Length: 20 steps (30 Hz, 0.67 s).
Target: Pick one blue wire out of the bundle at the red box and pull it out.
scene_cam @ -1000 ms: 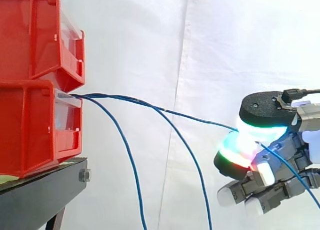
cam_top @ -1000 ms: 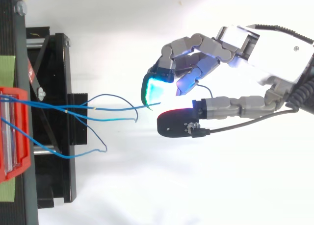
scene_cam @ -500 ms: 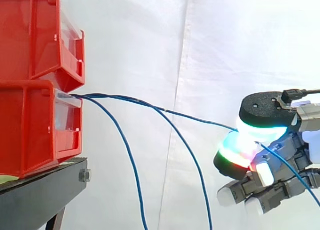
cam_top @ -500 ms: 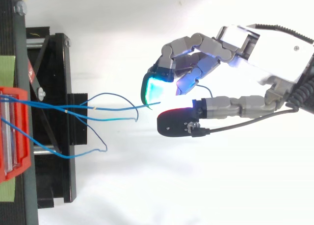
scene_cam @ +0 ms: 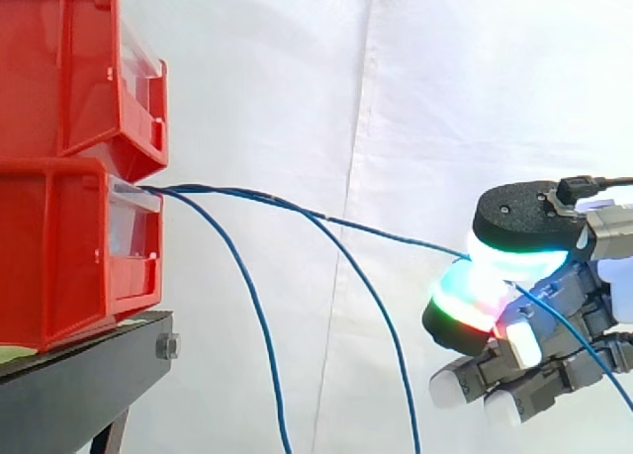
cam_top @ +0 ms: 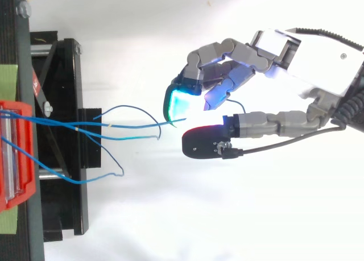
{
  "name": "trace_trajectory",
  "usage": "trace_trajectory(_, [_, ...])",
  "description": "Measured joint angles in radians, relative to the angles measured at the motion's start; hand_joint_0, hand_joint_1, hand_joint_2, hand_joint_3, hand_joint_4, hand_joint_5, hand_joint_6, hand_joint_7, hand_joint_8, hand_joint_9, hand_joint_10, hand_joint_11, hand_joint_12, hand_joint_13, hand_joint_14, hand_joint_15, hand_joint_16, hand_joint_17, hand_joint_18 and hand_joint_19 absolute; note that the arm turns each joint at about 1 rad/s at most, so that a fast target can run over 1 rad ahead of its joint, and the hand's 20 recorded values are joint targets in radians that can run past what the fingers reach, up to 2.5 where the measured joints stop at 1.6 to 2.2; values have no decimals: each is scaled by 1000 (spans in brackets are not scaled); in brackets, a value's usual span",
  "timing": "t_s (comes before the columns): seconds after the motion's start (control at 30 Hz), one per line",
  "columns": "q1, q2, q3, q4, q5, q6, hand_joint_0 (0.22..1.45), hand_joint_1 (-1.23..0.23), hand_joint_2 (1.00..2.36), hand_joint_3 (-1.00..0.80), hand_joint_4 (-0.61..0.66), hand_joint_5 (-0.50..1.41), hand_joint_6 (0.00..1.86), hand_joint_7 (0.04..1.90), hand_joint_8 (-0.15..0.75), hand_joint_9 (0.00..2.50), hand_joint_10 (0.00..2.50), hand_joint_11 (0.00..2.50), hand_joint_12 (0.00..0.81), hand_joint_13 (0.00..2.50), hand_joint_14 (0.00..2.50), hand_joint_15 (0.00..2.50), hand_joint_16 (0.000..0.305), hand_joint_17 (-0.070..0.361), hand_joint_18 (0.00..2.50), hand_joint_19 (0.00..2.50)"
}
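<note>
Fingertips (scene_cam: 463,298) of your hand (cam_top: 304,59) are closed in a pinch. A curled finger pad glowing cyan, green and red presses against the thumb pad, and a thin blue wire (scene_cam: 396,234) is clamped between them. In the side view you can follow that wire from the front lip of the lower red plastic bin (scene_cam: 59,246). It runs nearly straight, sloping gently down to the pinch, then trails past the hand toward the lower right. Your other fingers are curled below the pinch and hold nothing. Beside the held wire, two other blue wires (scene_cam: 254,311) leave the same bin front and droop in slack arcs, well apart from the hand. An upper red plastic bin (scene_cam: 59,68) is stacked on the lower one. Both sit on a black metal stand (scene_cam: 79,385) before a plain white curtain (scene_cam: 297,78). From above, your pinch is well clear of the stand.
</note>
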Motion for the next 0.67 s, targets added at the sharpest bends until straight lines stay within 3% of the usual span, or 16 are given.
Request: trace_trajectory(0.67, [0, 0, 0, 0, 0, 0, 612, -798, 1001, 13, -4, -97, 860, 1082, 293, 932, 15, 494, 422, 546, 8, 229, 61, 138, 652, 318])
